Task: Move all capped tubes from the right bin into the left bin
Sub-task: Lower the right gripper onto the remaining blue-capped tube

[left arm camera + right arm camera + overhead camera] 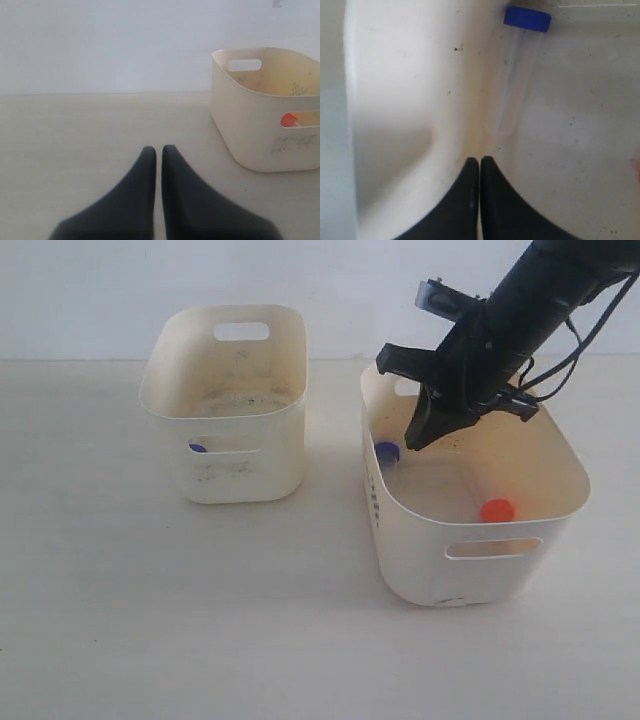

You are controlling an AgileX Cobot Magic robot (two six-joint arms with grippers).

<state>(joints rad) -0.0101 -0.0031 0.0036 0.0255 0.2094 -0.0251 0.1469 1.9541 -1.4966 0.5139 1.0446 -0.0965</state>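
1. right claw [415,438] is clenched on nothing, tips down inside the bigger bin [420,562] by the wall facing the smaller bin [250,480]; left claw [158,152] is pinched closed too
2. bigger bin: blue-capped tube [516,75] lies along that same wall; orange-capped tube [497,510] by the near wall
3. smaller bin (the smudgy one): a blue cap [198,448] and an orange cap [289,120] show through its handle slots

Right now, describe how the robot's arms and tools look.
The right arm is matte black and tubular, with thin black cables looping beside it. Both the right tool and left tool have smooth black fingers tapering to rounded tips.
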